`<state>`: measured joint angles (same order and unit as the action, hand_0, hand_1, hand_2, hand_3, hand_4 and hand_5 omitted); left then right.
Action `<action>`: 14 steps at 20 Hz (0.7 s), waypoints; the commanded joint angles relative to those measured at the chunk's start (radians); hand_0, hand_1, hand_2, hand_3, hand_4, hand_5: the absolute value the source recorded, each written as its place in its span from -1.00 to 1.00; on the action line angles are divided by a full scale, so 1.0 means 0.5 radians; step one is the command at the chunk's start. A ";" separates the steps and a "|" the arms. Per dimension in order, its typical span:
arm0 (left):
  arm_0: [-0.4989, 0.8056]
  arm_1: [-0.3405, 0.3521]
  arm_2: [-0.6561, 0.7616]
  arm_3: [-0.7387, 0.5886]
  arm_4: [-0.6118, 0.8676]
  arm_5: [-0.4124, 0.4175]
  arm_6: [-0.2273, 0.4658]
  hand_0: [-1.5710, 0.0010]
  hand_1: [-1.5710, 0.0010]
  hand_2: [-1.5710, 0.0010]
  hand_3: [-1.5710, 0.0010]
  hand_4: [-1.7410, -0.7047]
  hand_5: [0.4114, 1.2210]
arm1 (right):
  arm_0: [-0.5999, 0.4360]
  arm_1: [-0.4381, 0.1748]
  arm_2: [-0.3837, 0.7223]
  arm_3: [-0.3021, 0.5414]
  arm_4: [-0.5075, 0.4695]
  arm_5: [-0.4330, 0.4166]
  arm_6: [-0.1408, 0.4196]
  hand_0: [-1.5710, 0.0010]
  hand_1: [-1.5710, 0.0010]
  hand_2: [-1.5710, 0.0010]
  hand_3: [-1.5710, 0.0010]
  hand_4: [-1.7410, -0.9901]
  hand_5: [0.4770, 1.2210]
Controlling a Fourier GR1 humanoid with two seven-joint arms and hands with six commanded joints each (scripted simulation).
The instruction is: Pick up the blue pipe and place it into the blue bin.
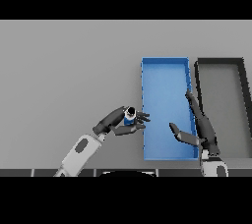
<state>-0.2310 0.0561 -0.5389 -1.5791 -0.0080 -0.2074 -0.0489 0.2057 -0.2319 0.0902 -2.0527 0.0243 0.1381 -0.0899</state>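
Fingers and thumb of your left hand (118,121) are curled round the blue pipe (129,118), which stands roughly upright in the grasp with its dark open end turned up toward you; it seems lifted off the grey surface (69,70), though from this angle you cannot be sure. The fingertips of that hand reach just to the left wall of the blue bin (165,78), so the pipe sits just beside the bin's lower left part, outside it. Your left arm comes in from the lower edge, slanting up to the right. Over on the other side, your right hand (199,129) hangs over the right side of the blue bin with its fingers straight and spread, thumb out to the left, holding nothing. Just beside the blue bin, to its right, you have a dark grey bin (244,100) of like shape, the two long sides running near each other.
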 commanded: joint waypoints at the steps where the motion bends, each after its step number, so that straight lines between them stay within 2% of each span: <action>1: 0.020 -0.004 -0.008 0.006 -0.021 -0.001 -0.018 -1.00 -1.00 -1.00 -1.00 -0.48 1.00 | -0.013 -0.061 0.007 -0.082 -0.082 0.065 0.111 1.00 0.99 0.99 1.00 0.52 -0.73; 3: 0.006 -0.012 0.013 0.001 -0.018 -0.022 0.001 -1.00 -1.00 -1.00 -1.00 -0.48 1.00 | -0.111 -0.158 0.057 -0.113 -0.116 0.160 0.389 1.00 1.00 0.99 1.00 0.48 -0.79; 4: 0.010 -0.021 0.009 -0.027 -0.011 -0.033 0.008 -1.00 -1.00 -1.00 -1.00 -0.48 1.00 | -0.136 -0.199 0.081 -0.127 -0.111 0.195 0.459 1.00 1.00 0.99 1.00 0.46 -0.82; 8: 0.025 -0.028 0.006 -0.020 -0.074 -0.046 -0.007 -1.00 -1.00 -1.00 -1.00 -0.48 1.00 | -0.333 -0.252 0.224 -0.127 -0.129 0.335 0.567 1.00 1.00 1.00 1.00 0.32 -0.87; 9: 0.028 -0.037 0.000 -0.020 -0.086 -0.050 -0.015 -1.00 -1.00 -1.00 -1.00 -0.49 1.00 | -0.393 -0.264 0.245 -0.142 -0.150 0.359 0.626 1.00 1.00 1.00 1.00 0.29 -0.88; 12: 0.033 -0.055 0.004 -0.021 -0.113 -0.051 0.011 -1.00 -1.00 -1.00 -1.00 -0.49 1.00 | -0.490 -0.212 0.350 -0.145 -0.171 0.392 0.765 1.00 1.00 1.00 1.00 0.34 -0.88; 14: 0.049 -0.049 0.019 -0.031 -0.097 -0.075 0.020 -1.00 -1.00 -1.00 -1.00 -0.49 1.00 | -0.567 -0.173 0.411 -0.110 -0.230 0.440 0.818 1.00 1.00 1.00 1.00 0.37 -0.86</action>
<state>-0.2069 0.0314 -0.5297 -1.5943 -0.0569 -0.2463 -0.0398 -0.0776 -0.3183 0.2955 -2.1004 -0.0907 0.3584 0.3170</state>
